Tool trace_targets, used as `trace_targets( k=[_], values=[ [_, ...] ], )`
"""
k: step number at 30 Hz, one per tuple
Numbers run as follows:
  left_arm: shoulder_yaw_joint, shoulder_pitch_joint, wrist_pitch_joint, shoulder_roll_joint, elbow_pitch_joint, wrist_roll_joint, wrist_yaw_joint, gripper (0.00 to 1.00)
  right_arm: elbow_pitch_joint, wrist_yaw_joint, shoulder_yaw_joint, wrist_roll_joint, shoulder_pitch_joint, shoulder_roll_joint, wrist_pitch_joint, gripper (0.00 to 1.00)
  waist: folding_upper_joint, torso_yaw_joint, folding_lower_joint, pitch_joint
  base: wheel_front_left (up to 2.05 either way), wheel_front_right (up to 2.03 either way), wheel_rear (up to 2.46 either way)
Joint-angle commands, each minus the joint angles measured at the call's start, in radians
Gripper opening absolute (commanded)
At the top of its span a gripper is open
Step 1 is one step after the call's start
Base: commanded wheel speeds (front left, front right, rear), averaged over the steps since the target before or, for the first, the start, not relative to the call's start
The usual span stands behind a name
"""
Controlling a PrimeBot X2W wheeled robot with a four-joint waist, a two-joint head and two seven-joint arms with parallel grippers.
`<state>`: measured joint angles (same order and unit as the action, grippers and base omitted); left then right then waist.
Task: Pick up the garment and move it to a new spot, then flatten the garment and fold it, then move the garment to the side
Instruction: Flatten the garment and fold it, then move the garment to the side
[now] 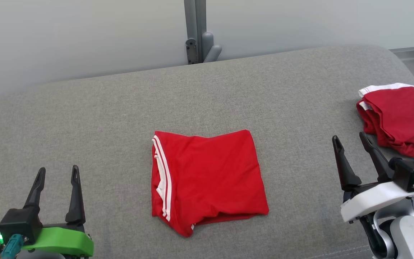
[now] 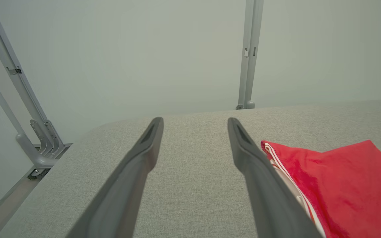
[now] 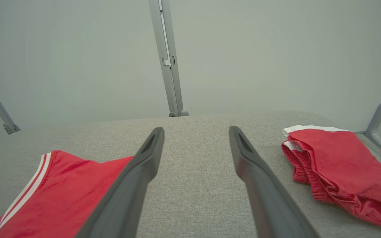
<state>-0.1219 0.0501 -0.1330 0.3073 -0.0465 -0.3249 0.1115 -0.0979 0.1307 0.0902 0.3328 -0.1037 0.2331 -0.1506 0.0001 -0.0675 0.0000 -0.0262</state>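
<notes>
Head view shows the red garment (image 1: 207, 180) lying near the middle of the grey padded table (image 1: 84, 118), folded into a compact near-square with its white side stripes (image 1: 164, 180) running down the left edge; it lies flat and tidy, so the folding looks done and the move to the side seems to be what is left. At the lower left the left pincer (image 1: 58, 169) hovers with its fingers spread and nothing between them, well apart from the cloth; at the lower right the right pincer (image 1: 349, 136) is likewise released and empty, standing between the folded piece and a second red garment (image 1: 397, 120); that one sits folded into a compact stack at the table's far right, white waistband (image 1: 385, 87) uppermost. Both pincers flank the folded garment with bare table between, probably so either can come in low at an edge; the folded stack likely marks the side spot.
</notes>
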Motion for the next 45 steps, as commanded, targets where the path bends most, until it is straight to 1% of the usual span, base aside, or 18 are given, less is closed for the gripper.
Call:
trace_targets(
  k=[1,18,22,26,29,37,45],
  values=[
    [0.004,0.013,0.005,0.007,-0.001,-0.009,0.007,1.00,0.007,0.000,-0.004,-0.009,0.016,-0.001,0.006,1.00,-0.0001,0.000,0.0000,0.002,0.00,0.00,0.00],
    [0.001,0.004,-0.001,0.009,-0.002,-0.017,0.025,1.00,-0.002,0.000,-0.007,-0.006,0.004,-0.011,0.001,1.00,-0.0001,-0.007,0.0000,-0.003,0.00,0.00,0.00],
    [0.004,-0.023,-0.008,0.004,-0.004,-0.023,0.027,1.00,-0.003,0.000,-0.020,-0.003,0.000,-0.007,-0.002,1.00,-0.0001,0.005,0.0000,-0.019,0.00,0.00,0.00],
    [-0.001,-0.067,-0.015,0.003,-0.005,-0.024,0.018,1.00,-0.017,0.000,-0.032,0.000,-0.020,0.001,0.008,1.00,-0.0001,0.035,0.0000,-0.059,0.00,0.00,0.00],
    [-0.008,-0.113,-0.025,-0.002,-0.004,-0.022,0.012,1.00,-0.041,0.000,-0.016,0.007,-0.047,0.006,0.018,1.00,-0.0001,0.069,0.0000,-0.104,0.00,0.00,0.00],
    [-0.024,-0.230,-0.073,-0.032,0.024,-0.030,-0.006,1.00,-0.144,0.000,0.078,0.039,-0.137,0.015,0.026,1.00,-0.0001,0.163,0.0000,-0.230,0.00,0.00,0.00],
    [-0.033,-0.319,-0.113,-0.053,0.074,-0.024,-0.036,1.00,-0.273,0.000,0.178,0.088,-0.210,0.028,0.032,1.00,-0.0001,0.222,0.0000,-0.303,0.00,0.00,0.00]
  ],
)
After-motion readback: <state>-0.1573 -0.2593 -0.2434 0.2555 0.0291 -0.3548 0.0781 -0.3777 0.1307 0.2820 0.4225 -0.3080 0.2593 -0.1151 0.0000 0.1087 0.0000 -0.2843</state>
